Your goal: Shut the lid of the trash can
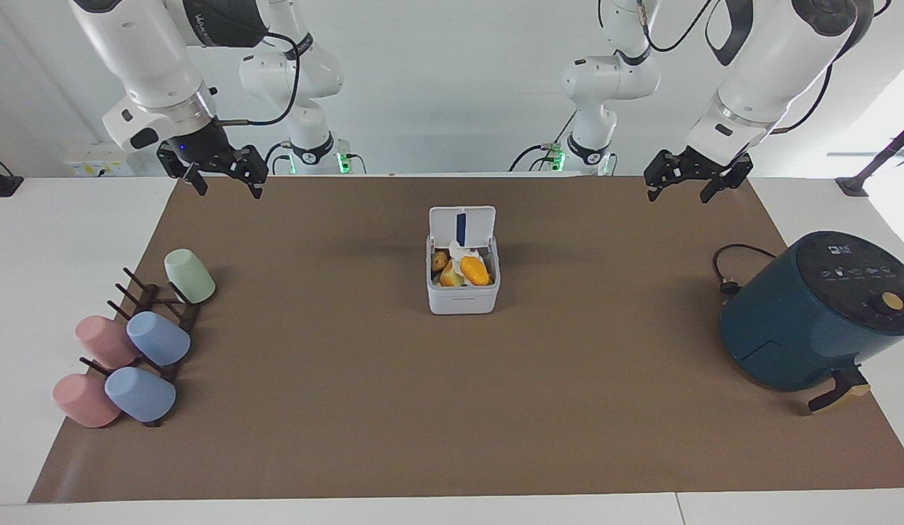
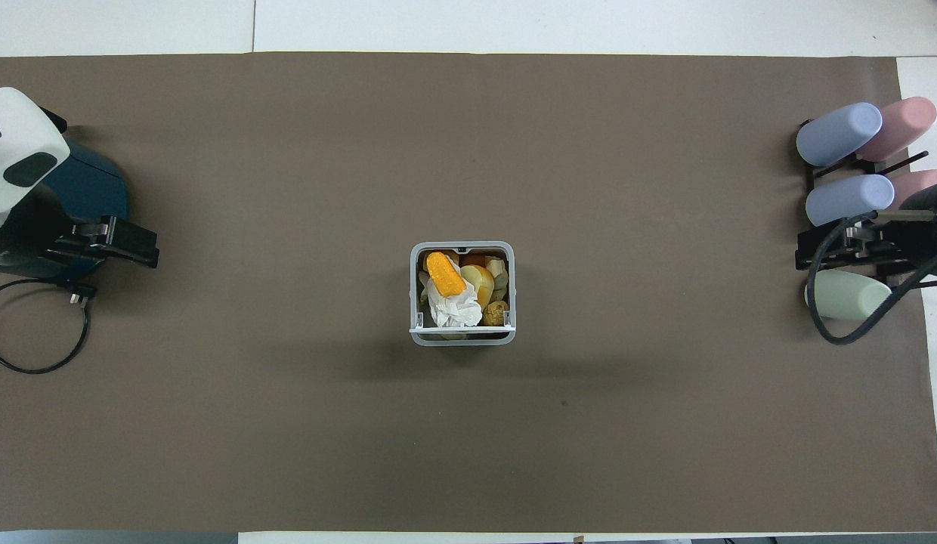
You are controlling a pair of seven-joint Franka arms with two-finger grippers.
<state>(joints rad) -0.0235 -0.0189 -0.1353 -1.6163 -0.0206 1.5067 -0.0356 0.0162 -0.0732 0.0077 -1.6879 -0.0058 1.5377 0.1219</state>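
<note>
In the facing view, the trash can point(image 1: 462, 281) sits at the middle of the brown mat point(image 1: 452, 408) that covers the surface, well apart from everything else, so either arm can get to it. Its lid point(image 1: 462, 225) stands upright on the edge nearer the robots, blue strip showing on the underside, so the hinge is probably on that side, and closing would mean tipping it away from the robots. Orange and yellow food scraps and crumpled paper point(image 1: 466, 255) fill the bin close to the rim. The left hand point(image 1: 694, 175) hangs raised over the mat's edge at its own end, fingers spread and pointing down; the right hand point(image 1: 217, 169) does the same at its end, also spread. Both arms wait. The teal air fryer point(image 1: 813, 313) stands at the left arm's end, the cup rack point(image 1: 157, 321) at the right arm's.

In the overhead view, the lid point(image 2: 461, 329) shows only edge-on, a thin white line. The left hand point(image 2: 117, 242) covers part of the fryer; the right hand point(image 2: 842, 249) sits over the rack, its fingers hard to read here.
</note>
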